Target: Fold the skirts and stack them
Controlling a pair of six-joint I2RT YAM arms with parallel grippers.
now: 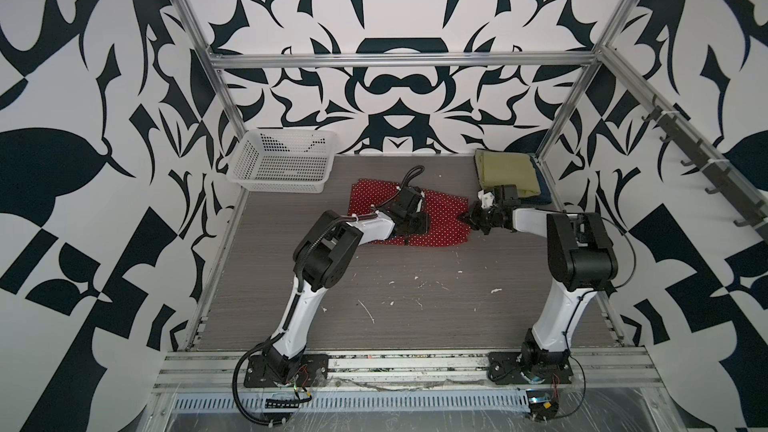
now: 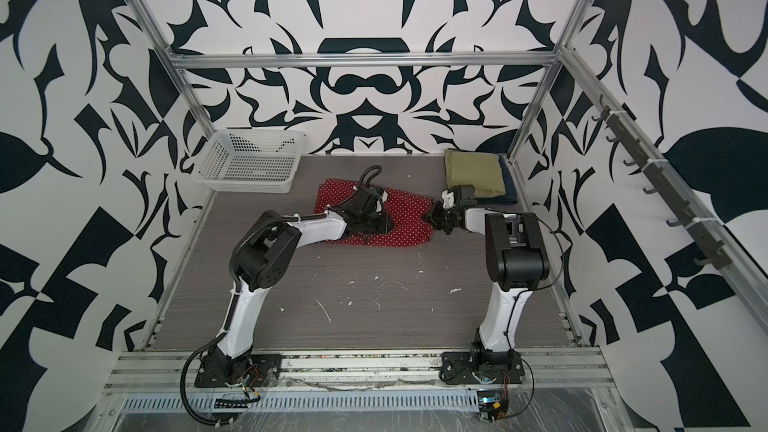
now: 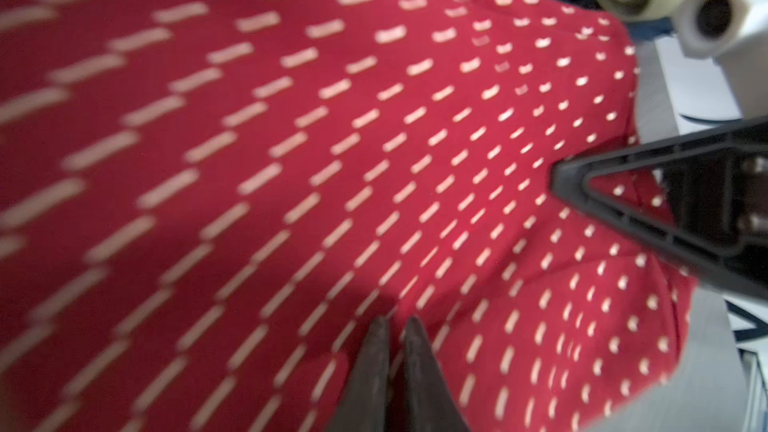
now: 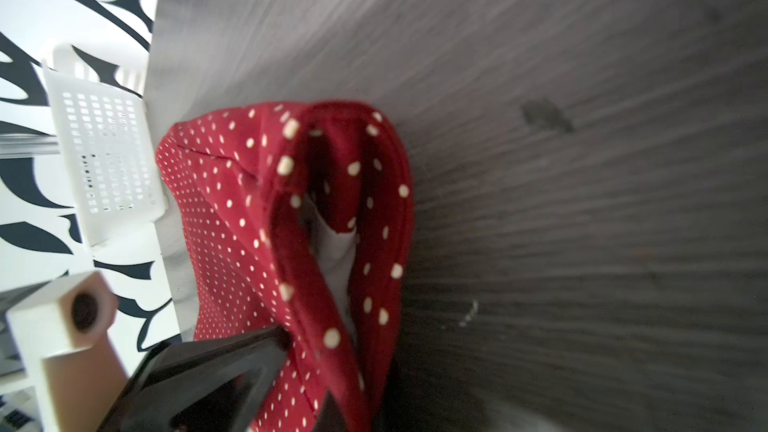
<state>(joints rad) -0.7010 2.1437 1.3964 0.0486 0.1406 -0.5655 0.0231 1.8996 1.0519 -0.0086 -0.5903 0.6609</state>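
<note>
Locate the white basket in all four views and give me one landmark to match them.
In a top view: basket at the far-left corner of the table.
In a top view: basket at the same corner.
Left wrist: not in it.
Right wrist: basket past the red skirt, at the table's edge.
Shared landmark: the red skirt, visible in all four.

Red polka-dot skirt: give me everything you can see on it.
The red cloth skirt with white polka dots lies mid-table on the grey wood-grain tabletop, thin fabric, rumpled and partly folded, not yet stacked. A pale patch, perhaps lining, shows inside one lifted fold in the right wrist view. The right claw is shut on that fold at the skirt's right edge; the left claw looks closed on the cloth nearer the middle.
</note>
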